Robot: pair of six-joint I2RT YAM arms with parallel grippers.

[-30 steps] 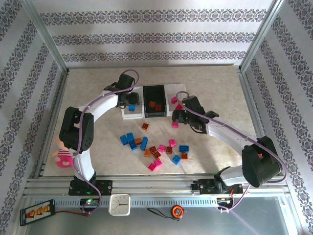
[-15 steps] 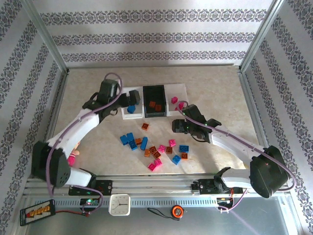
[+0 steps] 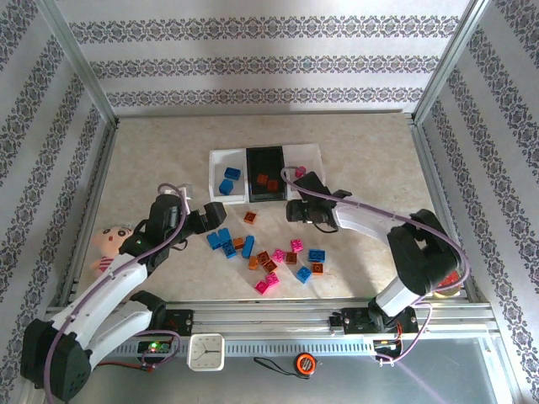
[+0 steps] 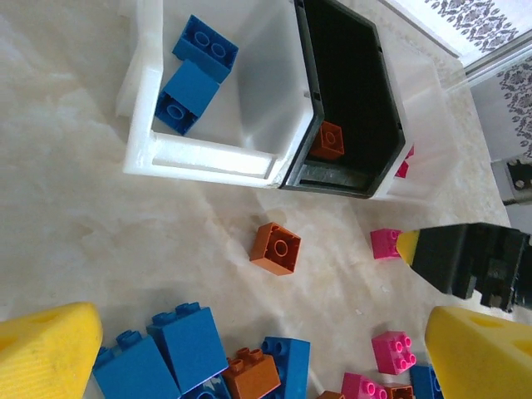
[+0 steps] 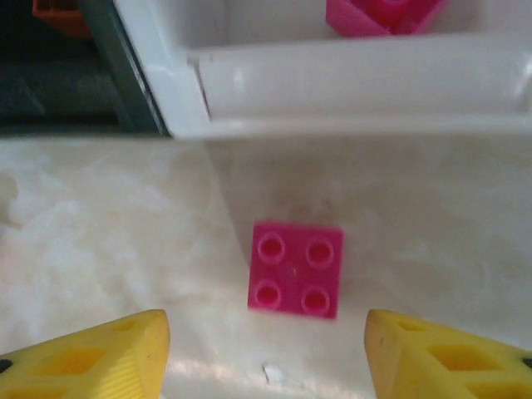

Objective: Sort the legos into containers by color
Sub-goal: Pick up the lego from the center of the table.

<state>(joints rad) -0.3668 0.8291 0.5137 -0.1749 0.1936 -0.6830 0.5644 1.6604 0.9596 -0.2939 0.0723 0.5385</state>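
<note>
Beige marbled table, patterned wallpaper round it. R gripper hangs low over the table, yellow fingers apart, nothing clamped. A pink lego lies flat, studs up, ahead of the gap. It touches neither finger and sits just in front of the near wall of the R white bin. A second pink brick sits inside that bin.

L gripper is spread wide too, empty, at the L side of the loose pile, which lies toward the table's near edge: blue, orange-brown & pink bricks mixed, some touching. A lone orange-brown brick lies btwn pile and bins.

Bins are joined in a row mid-table, nearer the far edge. L white bin holds two blue bricks, touching each other. Black bin in the middle holds an orange-brown pair.

Doll lies by the table's L edge, beside the L arm. Clock sits on the near rail.
</note>
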